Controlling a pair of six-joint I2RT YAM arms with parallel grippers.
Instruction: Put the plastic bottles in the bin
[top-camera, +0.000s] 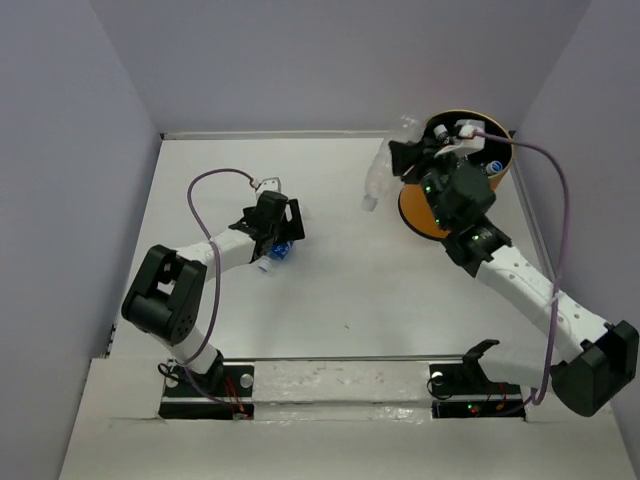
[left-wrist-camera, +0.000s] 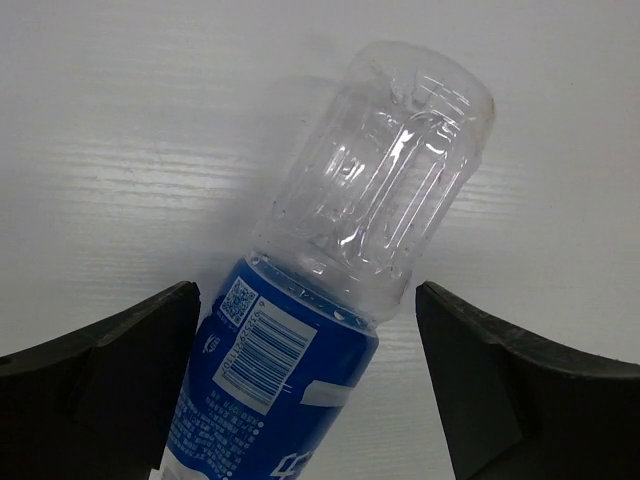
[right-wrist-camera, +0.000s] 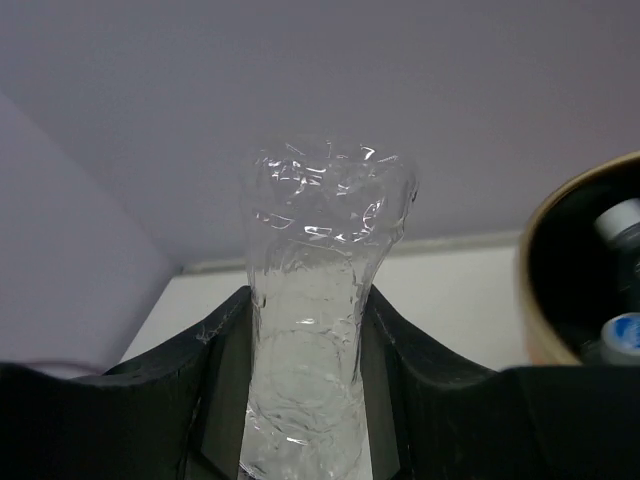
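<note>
right claw (right-wrist-camera: 308, 300) is clenched on a clear crinkled plastic bottle (right-wrist-camera: 322, 330), fingers (right-wrist-camera: 400, 370) pressed in on both sides of its body, bottle base sticking out past the tips. seen from above it's held just left of the tall orange round bin w/ a gold rim (top-camera: 422, 222), outside the rim, not over the opening, white cap end pointing toward the near-left. bin stands at the far right of the white table (top-camera: 350, 300); black inside, w/ at least two capped bottles (right-wrist-camera: 622, 335) down in it. left claw (left-wrist-camera: 305, 290) is spread wide, low over the left-centre of the table, straddling a clear plastic bottle w/ a blue label (left-wrist-camera: 365, 225) that lies on its side on the tabletop. it sits between the two black fingers (left-wrist-camera: 100, 400); cannot tell if either one touches it. the two arms are well apart.
</note>
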